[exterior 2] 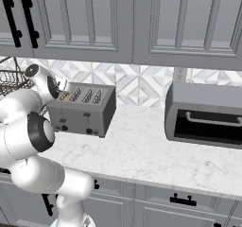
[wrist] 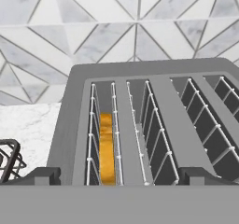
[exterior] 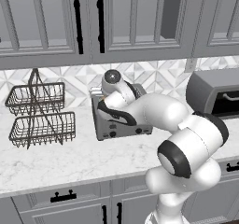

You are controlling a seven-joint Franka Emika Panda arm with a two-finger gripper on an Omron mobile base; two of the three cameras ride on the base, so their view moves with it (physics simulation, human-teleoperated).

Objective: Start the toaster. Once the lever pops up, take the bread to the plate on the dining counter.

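The grey four-slot toaster (exterior 2: 84,111) stands on the wall-side counter, its front with black levers and knobs facing me. In the left base view my arm covers most of the toaster (exterior: 103,125). The bread (wrist: 107,149) sits low in the leftmost slot, golden-tan, and shows as a small tan strip (exterior 2: 64,97) from the right. My gripper (wrist: 120,176) hovers just above the toaster's front edge, open, with one dark fingertip (wrist: 44,175) at each side and nothing between them. The plate and the dining counter are out of view.
A two-tier wire basket stand (exterior: 39,113) is left of the toaster, its edge close to my hand (wrist: 9,160). A larger grey toaster oven (exterior 2: 205,115) sits to the right. Wall cabinets (exterior: 93,17) hang overhead. Bare marble counter (exterior 2: 142,155) lies between the appliances.
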